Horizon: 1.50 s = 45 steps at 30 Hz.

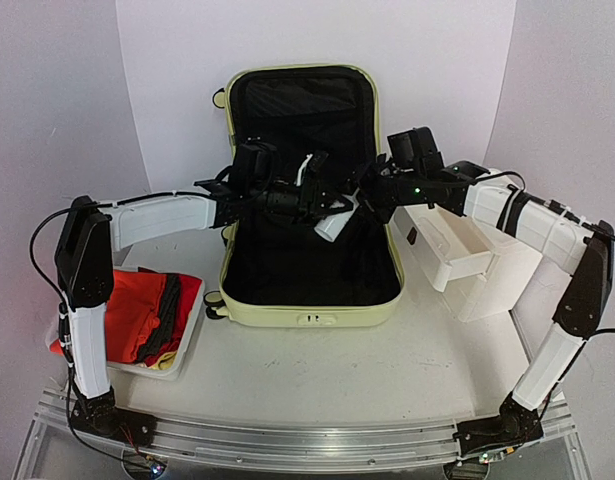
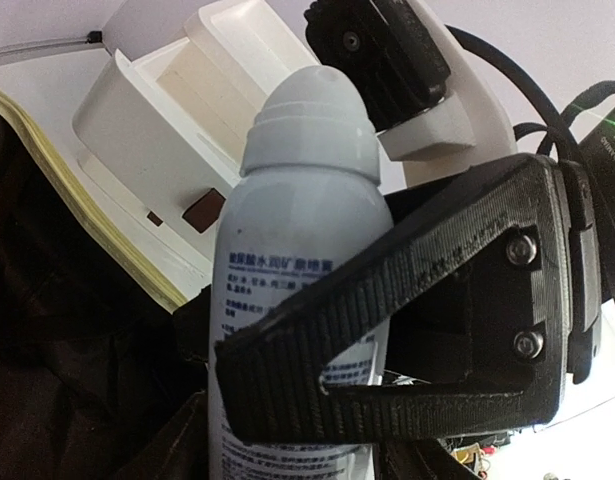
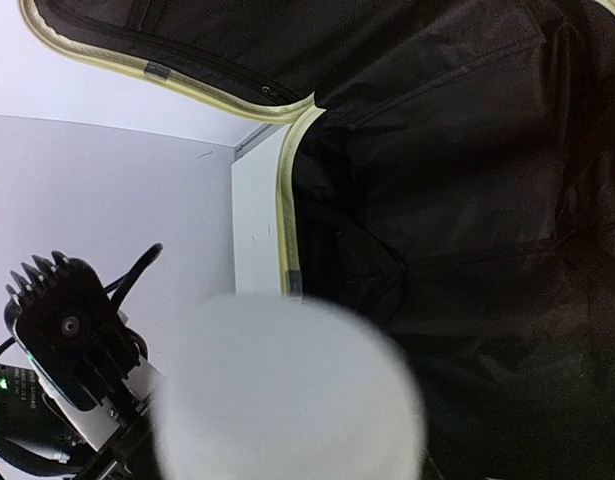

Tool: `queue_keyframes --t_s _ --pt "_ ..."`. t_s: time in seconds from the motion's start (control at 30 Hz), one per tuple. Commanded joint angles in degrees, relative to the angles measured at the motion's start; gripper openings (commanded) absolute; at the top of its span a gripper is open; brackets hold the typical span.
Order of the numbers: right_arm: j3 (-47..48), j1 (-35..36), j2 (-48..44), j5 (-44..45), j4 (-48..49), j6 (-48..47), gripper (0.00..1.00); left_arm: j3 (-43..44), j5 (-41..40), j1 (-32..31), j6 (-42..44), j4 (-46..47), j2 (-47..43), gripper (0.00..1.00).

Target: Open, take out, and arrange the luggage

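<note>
The pale yellow-green luggage [image 1: 287, 312] lies open mid-table, lid upright at the back, black lining showing. Both grippers meet over its open half around a white spray can [image 1: 335, 222]. My left gripper [image 1: 320, 210] reaches in from the left, my right gripper [image 1: 359, 205] from the right. In the left wrist view the can [image 2: 302, 200] stands upright with blue print, and a ribbed black finger [image 2: 387, 300] of the right gripper presses across it. The left gripper's own fingers are mostly hidden behind that. The can's domed cap [image 3: 287, 390] fills the bottom of the right wrist view, blurred.
A white drawer box [image 1: 457, 255] with one drawer pulled out stands right of the luggage. A white basket [image 1: 192, 340] holding red and orange clothes sits at the left, near the left arm's elbow.
</note>
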Motion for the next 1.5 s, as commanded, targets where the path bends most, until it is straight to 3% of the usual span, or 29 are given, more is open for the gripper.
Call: queue_keyframes --t_s 0.0,0.13,0.33,0.7,0.9,1.13,1.33,1.47 --pt "1.9 0.2 -0.3 1.5 2.0 -0.3 0.48 -0.6 0.6 -0.3 0.0 5.8 -4.9 0.55" --pt "1.8 0.2 -0.5 2.0 2.0 -0.4 0.4 -1.4 0.0 -0.3 0.2 5.8 -5.5 0.6" --pt "2.5 -0.2 -1.4 5.3 0.5 -4.8 0.39 -4.4 -2.1 0.4 2.8 5.8 -8.7 0.7" --pt "12.2 -6.6 -8.9 16.3 -18.5 -41.7 0.34 -15.3 -2.8 2.4 9.4 5.7 -17.2 0.71" --pt "23.3 -9.9 -7.3 28.7 -36.7 -52.3 0.32 -16.2 -1.8 2.5 9.7 5.4 -17.5 0.7" --pt "28.2 -10.5 0.7 33.7 -50.2 -56.7 0.34 -15.7 -1.1 2.5 9.8 5.1 -16.6 0.69" --pt "27.8 -10.9 6.9 44.8 -56.6 -53.7 0.39 -17.0 -1.8 2.5 10.5 4.3 -17.8 0.69" --pt "29.3 -11.3 10.7 47.1 -57.7 -51.3 0.45 -18.0 -2.4 2.6 11.5 3.6 -18.7 0.69"
